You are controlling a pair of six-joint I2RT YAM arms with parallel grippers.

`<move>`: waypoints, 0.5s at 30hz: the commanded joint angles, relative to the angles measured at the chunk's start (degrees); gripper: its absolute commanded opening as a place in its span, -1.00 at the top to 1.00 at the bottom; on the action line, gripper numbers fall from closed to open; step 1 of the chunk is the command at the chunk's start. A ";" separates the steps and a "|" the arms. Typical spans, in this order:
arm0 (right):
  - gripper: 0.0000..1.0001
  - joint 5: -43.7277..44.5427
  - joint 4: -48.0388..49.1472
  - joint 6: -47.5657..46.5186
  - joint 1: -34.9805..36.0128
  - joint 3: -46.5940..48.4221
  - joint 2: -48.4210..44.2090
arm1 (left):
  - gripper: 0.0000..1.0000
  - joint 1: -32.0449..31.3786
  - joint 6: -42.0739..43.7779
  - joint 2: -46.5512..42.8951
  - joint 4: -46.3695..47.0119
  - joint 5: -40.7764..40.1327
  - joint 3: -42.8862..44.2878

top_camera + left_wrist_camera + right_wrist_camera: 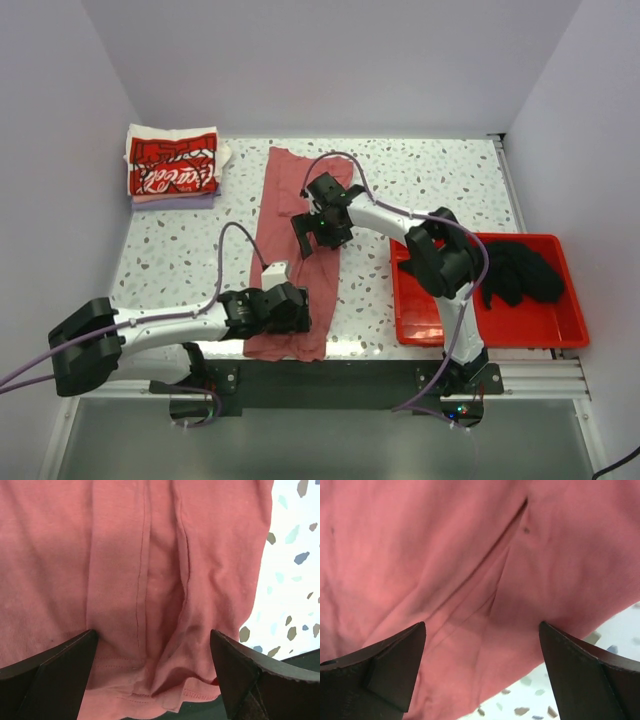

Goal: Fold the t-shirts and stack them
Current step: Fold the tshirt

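The red bin (470, 328) at the right of the tabletop (170, 260) holds a crumpled black t-shirt (520, 272). The dusty-red t-shirt (288, 195) lies as a long strip down the speckled middle. The folded t-shirts (172, 168), Coca-Cola print on top, sit at the far left corner. The left tool (290, 308) and right tool (312, 238) gape wide over the red cloth, gripping nothing. Plain pale walls (330, 60) enclose everything.

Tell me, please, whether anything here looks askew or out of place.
The dusty-red t-shirt lies as a long, rumpled strip, slanted on the table, its near end reaching the front edge. The black t-shirt sits crumpled in the red bin.
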 commanded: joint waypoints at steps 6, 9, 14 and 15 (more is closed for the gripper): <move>-0.98 3.22 -0.27 2.22 -4.08 8.13 8.31 | -1.00 -0.10 4.57 5.31 6.04 4.20 2.34; -0.98 2.16 0.26 2.23 -5.31 10.42 10.33 | -1.00 0.25 5.80 6.80 5.60 3.76 4.18; -0.98 1.72 -2.63 -0.05 -5.84 16.30 13.50 | -1.00 2.01 7.47 9.00 3.15 3.42 7.43; -0.98 1.37 -4.20 -0.23 -5.84 18.40 13.76 | -1.00 1.92 8.08 9.09 2.36 2.80 9.62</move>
